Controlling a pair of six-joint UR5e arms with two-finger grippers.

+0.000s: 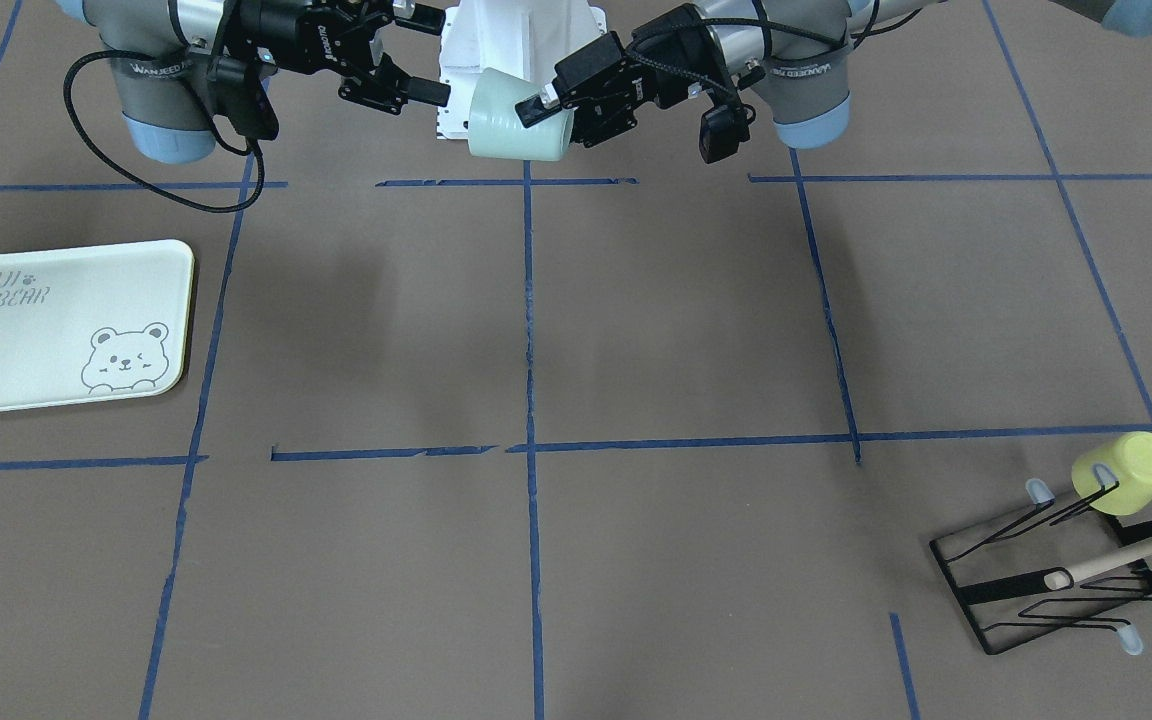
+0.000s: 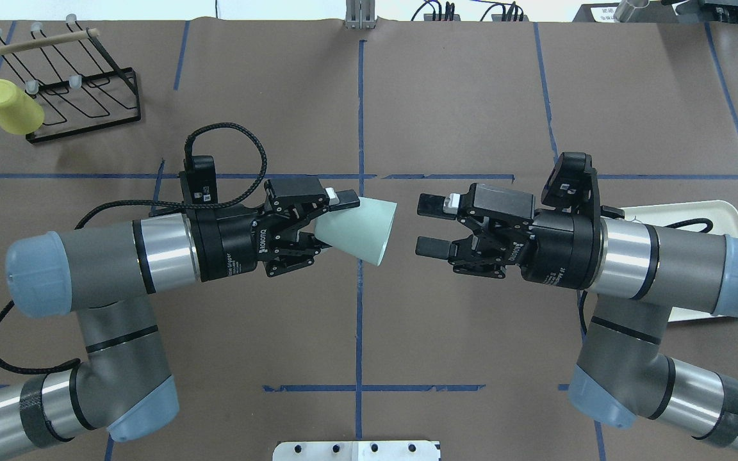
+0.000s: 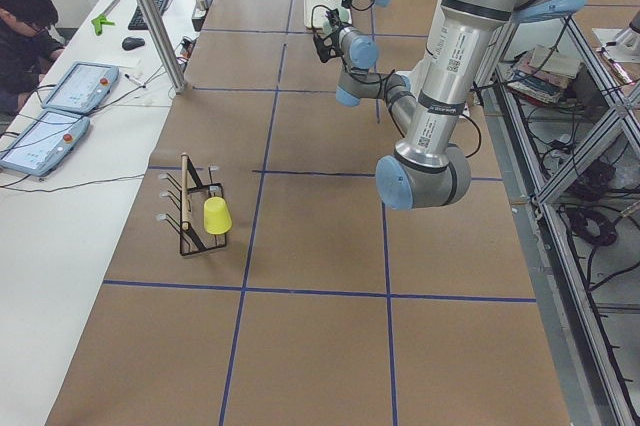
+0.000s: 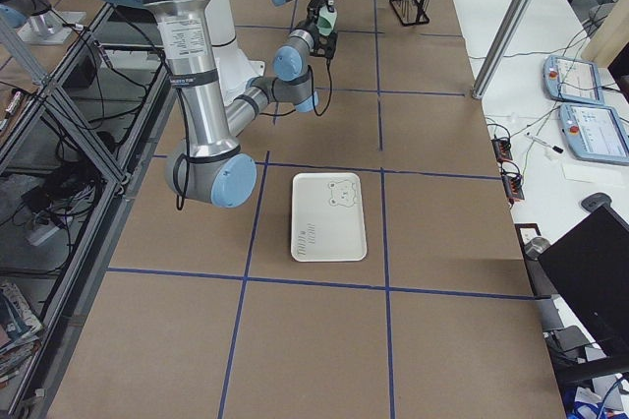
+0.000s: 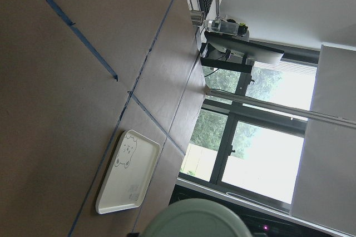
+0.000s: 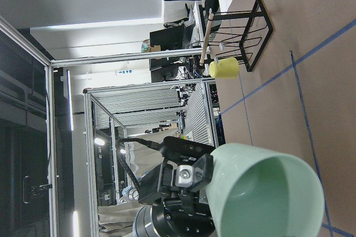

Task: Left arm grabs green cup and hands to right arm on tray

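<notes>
My left gripper is shut on the base end of the green cup and holds it on its side above the table's middle, mouth toward the right arm. The cup also shows in the front view and, mouth-on, in the right wrist view. My right gripper is open and empty, its fingers facing the cup's mouth a short gap away, not touching. The tray lies flat and empty on the robot's right side; in the overhead view the tray is partly hidden under the right arm.
A yellow cup hangs on a black wire rack with a wooden rod at the far left corner. Blue tape lines cross the brown table cover. An operator sits at a side desk.
</notes>
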